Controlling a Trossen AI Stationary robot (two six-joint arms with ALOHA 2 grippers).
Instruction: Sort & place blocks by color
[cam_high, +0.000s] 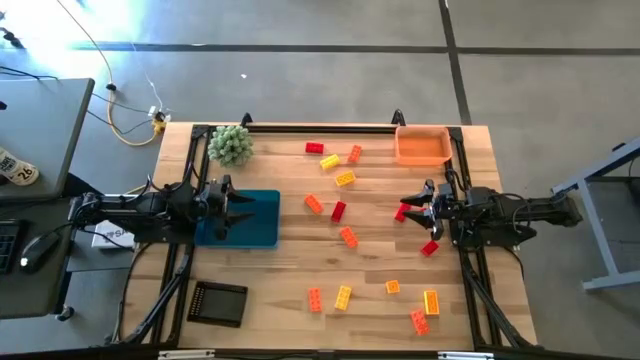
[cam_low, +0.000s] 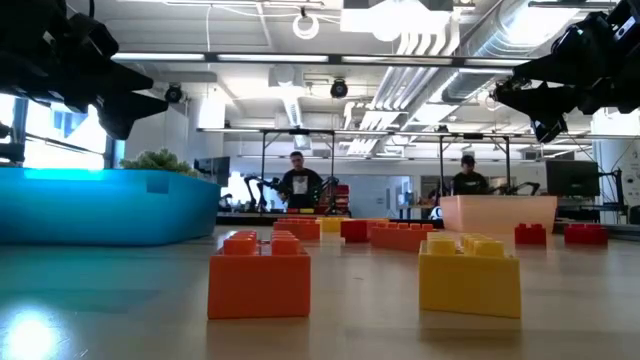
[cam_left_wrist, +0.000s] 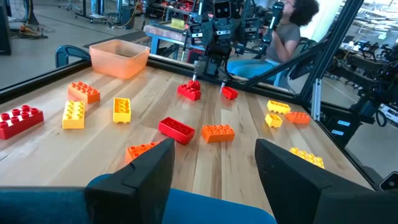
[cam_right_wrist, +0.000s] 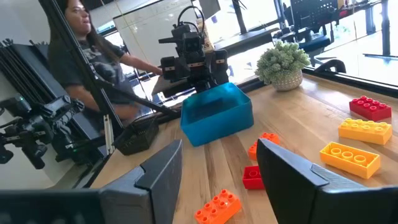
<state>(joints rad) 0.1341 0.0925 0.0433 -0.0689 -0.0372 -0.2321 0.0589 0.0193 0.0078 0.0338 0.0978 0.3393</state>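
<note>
The blue tray (cam_high: 255, 218) sits at centre left of the high view, a smooth plastic bin with rounded corners; what shows of its inside holds no blocks, though the left gripper (cam_high: 240, 211) covers part of it. That gripper hovers over the tray with its dark fingers (cam_left_wrist: 138, 176) spread and nothing between them. The orange tray (cam_high: 422, 146) lies at upper right of the same view, a shallow translucent rectangle, and looks empty.

The blocks (cam_high: 345, 178) are small studded plastic bricks, glossy, in red, orange and yellow, all loose on the pale wood-grain surface (cam_high: 290, 270) between the trays. One cluster lies at upper centre, near the orange tray; a few sit mid-frame; another group lies at lower right. A red block (cam_high: 403, 212) lies just by the right gripper (cam_high: 418, 207), which hangs at the right of the frame; in the left wrist view it stands over that block, but I cannot tell whether they touch. A second red block (cam_high: 430, 248) lies just below it. The right gripper's fingers (cam_right_wrist: 159, 174) are spread apart, with nothing seen held.

A fuzzy green ball-shaped plant (cam_high: 231, 145) stands at upper left on the surface. A flat black ridged item (cam_high: 218, 302) lies at lower left. People show in the room beyond.
</note>
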